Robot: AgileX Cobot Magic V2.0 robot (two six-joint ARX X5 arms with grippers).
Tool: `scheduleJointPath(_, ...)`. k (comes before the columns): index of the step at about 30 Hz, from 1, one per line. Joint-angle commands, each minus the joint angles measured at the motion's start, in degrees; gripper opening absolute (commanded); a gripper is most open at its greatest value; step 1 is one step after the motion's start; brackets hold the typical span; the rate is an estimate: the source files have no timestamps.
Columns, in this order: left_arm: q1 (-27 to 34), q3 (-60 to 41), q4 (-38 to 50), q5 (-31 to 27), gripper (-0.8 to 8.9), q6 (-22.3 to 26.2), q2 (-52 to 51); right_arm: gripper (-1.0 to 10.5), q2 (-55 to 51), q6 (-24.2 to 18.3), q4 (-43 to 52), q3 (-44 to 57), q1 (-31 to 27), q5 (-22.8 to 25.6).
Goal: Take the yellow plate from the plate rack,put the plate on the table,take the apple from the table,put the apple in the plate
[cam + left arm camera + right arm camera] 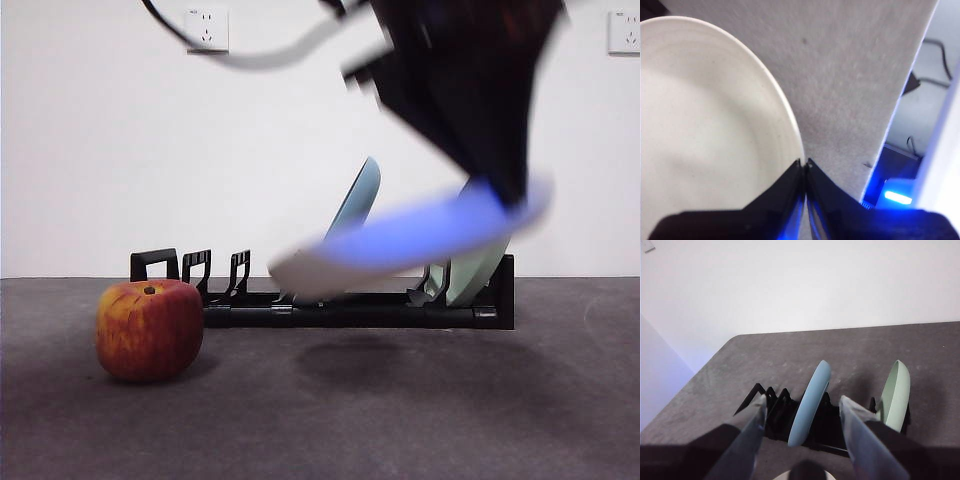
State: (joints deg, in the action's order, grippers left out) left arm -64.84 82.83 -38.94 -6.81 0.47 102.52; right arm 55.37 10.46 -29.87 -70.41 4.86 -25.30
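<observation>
A dark grey, mottled surface (420, 420) meets a plain white wall with two sockets (206, 28). The left gripper (804, 164) pinches the matte yellow plate (705, 135) by its rim, aloft above the black slotted plate rack (360, 310). The right gripper (802, 410) hangs spread. The streaky red apple (149, 329) sits beside the rack.

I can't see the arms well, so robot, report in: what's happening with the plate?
Left gripper shut on yellow plate, carrying it above table. Right gripper open, facing plate rack. Apple waiting on table, off to one side.
</observation>
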Motion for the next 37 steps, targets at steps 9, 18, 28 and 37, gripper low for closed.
scheduleJointPath(9, -0.31, -0.07, 4.42, -1.97, -0.08, -0.33, 11.87, 2.5, 0.39, -1.55, -1.18, -0.26, 0.02, 0.17)
scheduleJointPath(18, -0.28, -0.07, 4.46, -2.14, 2.86, -0.92, 10.84, 2.5, 1.31, -1.53, -1.27, -0.26, 0.09, 0.09)
scheduleJointPath(28, 0.83, -0.07, 4.59, -4.26, 2.84, -1.84, -1.20, 2.5, 2.95, -1.53, -1.18, -0.26, 0.15, -0.17)
scheduleJointPath(37, 9.49, -0.07, 1.79, -10.21, 2.83, -2.21, -17.75, 2.5, 4.59, -1.53, 0.85, -0.28, 4.17, -0.17)
